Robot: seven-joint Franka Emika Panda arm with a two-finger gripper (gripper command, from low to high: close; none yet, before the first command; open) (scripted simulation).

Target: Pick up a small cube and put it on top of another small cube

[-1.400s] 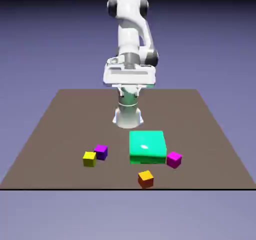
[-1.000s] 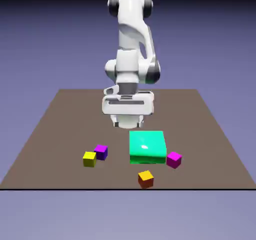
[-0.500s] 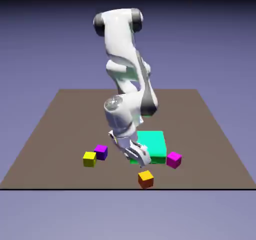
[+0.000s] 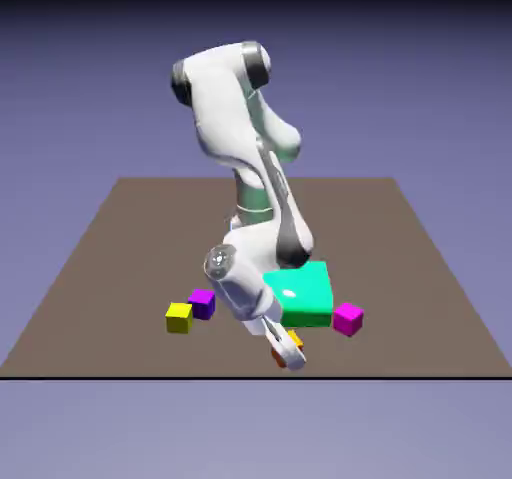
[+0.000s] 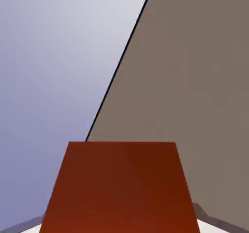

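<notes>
My gripper [image 5: 120, 222] is clamped on the orange cube [image 5: 121, 188], which sits between the fingers near the front edge of the table [image 4: 130, 267]. The magenta cube [image 4: 348, 319] rests beside the green block [image 4: 305, 295], toward the exterior view's right. The yellow cube [image 4: 179, 318] lies just beside the purple cube [image 4: 202, 304].

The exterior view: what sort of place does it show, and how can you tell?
Probably a simulated robot test scene: a white robot arm, a bare brown table against a plain blue-violet backdrop, and flat-coloured blocks, like the green one.
</notes>
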